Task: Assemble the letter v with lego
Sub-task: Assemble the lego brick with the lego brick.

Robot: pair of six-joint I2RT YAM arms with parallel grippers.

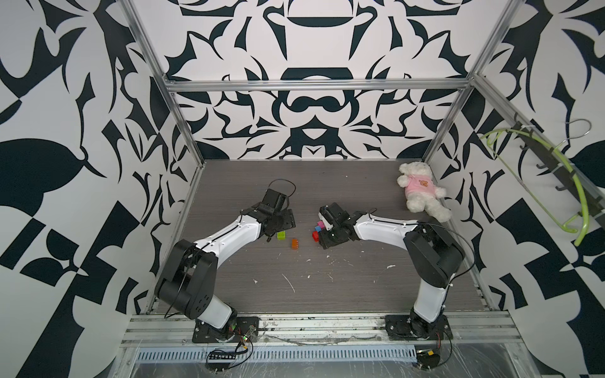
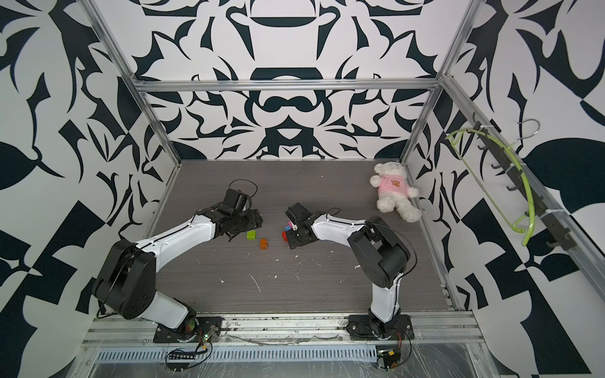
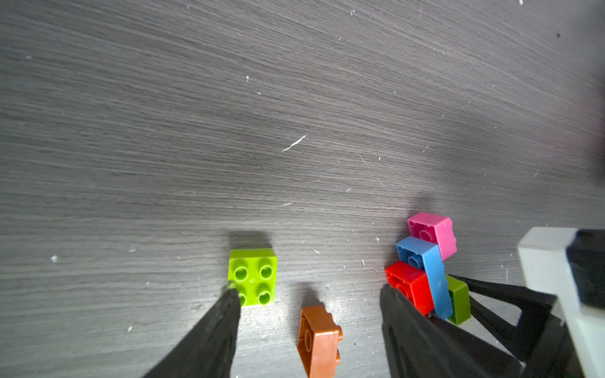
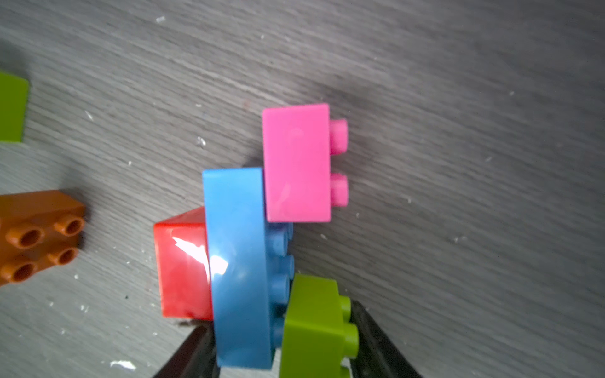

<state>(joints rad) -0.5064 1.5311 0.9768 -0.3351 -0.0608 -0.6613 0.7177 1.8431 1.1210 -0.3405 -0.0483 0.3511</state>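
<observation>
A loose lime green lego brick [image 1: 281, 235] [image 3: 252, 276] sits studs up on the dark table. Beside it an orange brick [image 1: 295, 243] [image 3: 319, 338] lies on its side. My left gripper [image 3: 309, 291] hangs open over these two, one fingertip [image 3: 230, 299] at the green brick's corner, nothing between the jaws. A joined cluster stands on edge: red [image 4: 183, 268], long blue [image 4: 239, 261], pink [image 4: 296, 163] and a darker lime green brick [image 4: 314, 327]. My right gripper [image 4: 278, 324] is shut on its blue and green end. I cannot tell whether the cluster [image 1: 318, 230] touches the table.
A white teddy bear in a pink shirt [image 1: 422, 189] lies at the back right corner. A green hanger [image 1: 579, 196] hangs on the right wall rail. Aluminium frame posts [image 1: 183, 124] border the table, and white flecks dot its front half.
</observation>
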